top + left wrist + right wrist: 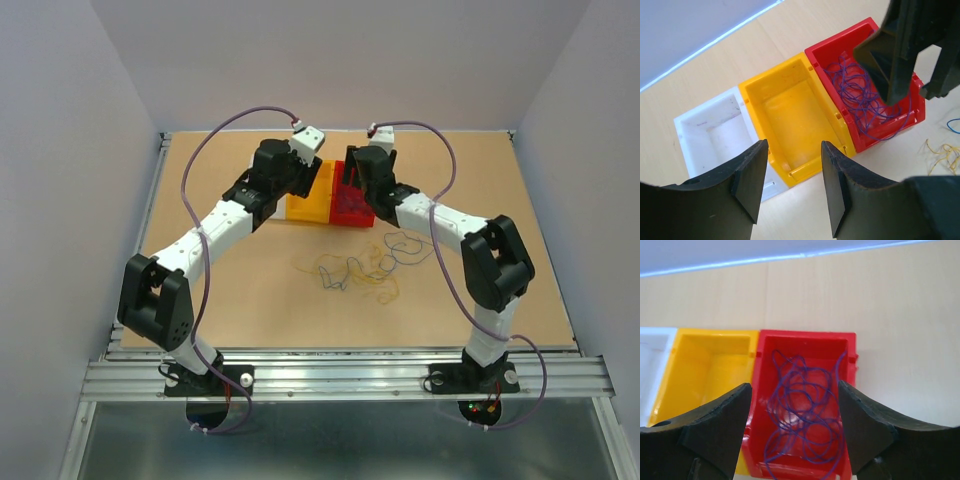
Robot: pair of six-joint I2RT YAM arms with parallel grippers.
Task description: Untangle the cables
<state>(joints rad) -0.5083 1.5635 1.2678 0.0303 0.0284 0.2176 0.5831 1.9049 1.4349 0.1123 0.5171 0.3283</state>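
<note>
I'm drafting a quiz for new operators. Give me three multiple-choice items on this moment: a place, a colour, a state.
1. Where does the purple cable lie? A in the white bin; B in the red bin; C in the yellow bin.
2. What colour is the middle bin? A white; B yellow; C red.
3. How is the right gripper? A open and empty; B shut on a cable; C shut and empty.
Key: 1 B, its coils fill the red bin; 2 B, yellow sits between white and red; 3 A, its fingers stand apart with nothing gripped.
</note>
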